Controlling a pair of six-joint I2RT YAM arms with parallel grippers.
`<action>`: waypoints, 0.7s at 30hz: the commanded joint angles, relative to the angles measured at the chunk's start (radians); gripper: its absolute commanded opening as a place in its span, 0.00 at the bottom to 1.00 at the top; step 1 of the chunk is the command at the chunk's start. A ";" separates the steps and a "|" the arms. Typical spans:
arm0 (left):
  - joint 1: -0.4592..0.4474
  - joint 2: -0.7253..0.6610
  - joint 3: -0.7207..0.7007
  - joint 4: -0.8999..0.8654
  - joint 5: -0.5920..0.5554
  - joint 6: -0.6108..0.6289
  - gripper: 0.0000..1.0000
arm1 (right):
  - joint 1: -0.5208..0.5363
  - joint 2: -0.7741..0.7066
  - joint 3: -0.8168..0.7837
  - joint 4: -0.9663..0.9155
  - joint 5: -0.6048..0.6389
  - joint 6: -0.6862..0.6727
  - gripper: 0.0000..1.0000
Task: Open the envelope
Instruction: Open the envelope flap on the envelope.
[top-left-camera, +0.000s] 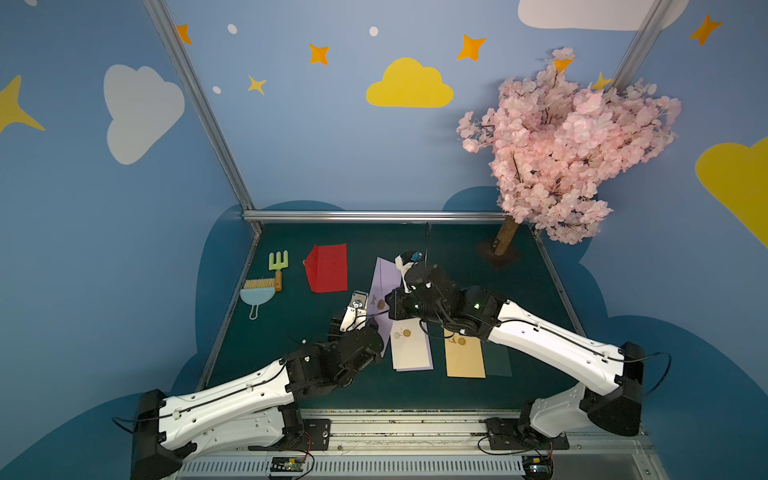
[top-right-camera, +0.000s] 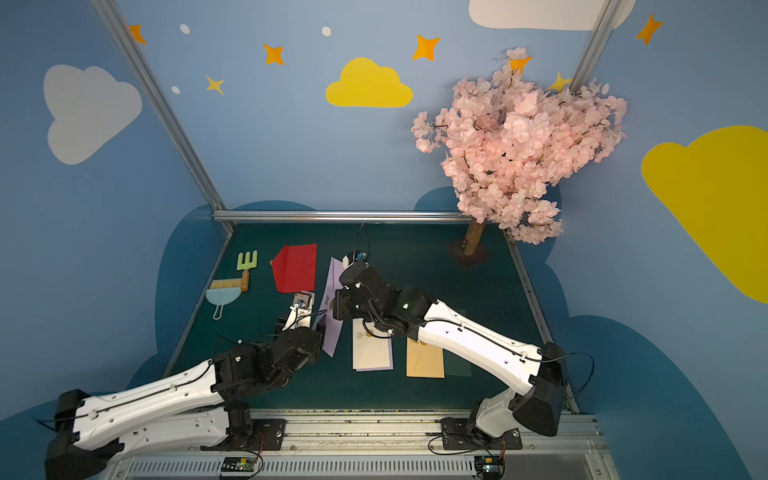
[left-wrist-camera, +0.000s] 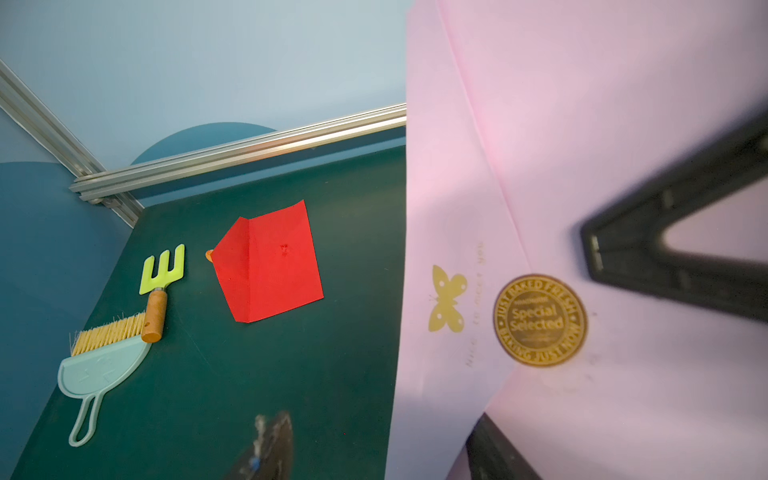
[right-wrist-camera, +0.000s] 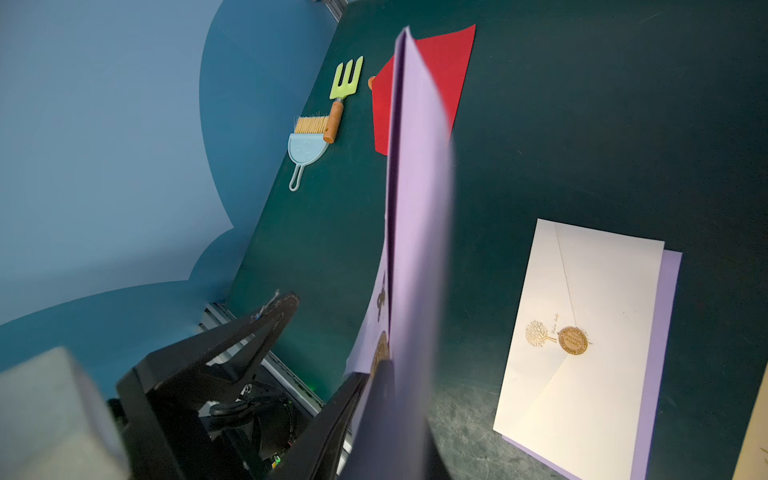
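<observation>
A lilac envelope (top-left-camera: 384, 282) with a gold round seal (left-wrist-camera: 540, 320) and a butterfly print is held up off the green table. My right gripper (right-wrist-camera: 390, 399) is shut on it near the seal, and one of its black fingers (left-wrist-camera: 648, 257) lies across the envelope's face. My left gripper (left-wrist-camera: 382, 451) stands open beside the envelope. One left finger (left-wrist-camera: 270, 449) hangs free over the table. The other finger (left-wrist-camera: 494, 453) lies against the envelope just below the seal, partly covered by paper. The seal sits on the flap's tip.
A red envelope (top-left-camera: 328, 268) with its flap open lies at the back left, next to a green toy fork (top-left-camera: 277, 266), a brush and a blue dustpan (top-left-camera: 255, 297). A cream envelope (top-left-camera: 409, 349) on a lilac one and a tan envelope (top-left-camera: 463, 357) lie near the front. A pink blossom tree (top-left-camera: 561, 145) stands at the back right.
</observation>
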 joint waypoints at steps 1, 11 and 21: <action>0.017 -0.017 0.027 0.025 -0.018 0.027 0.67 | 0.010 0.014 0.028 -0.010 -0.019 -0.003 0.00; 0.031 -0.015 0.021 0.041 0.008 0.034 0.68 | 0.013 0.016 0.022 -0.007 -0.024 0.000 0.00; 0.033 -0.038 0.010 0.031 0.008 0.024 0.68 | 0.014 0.009 0.014 -0.008 -0.023 0.004 0.00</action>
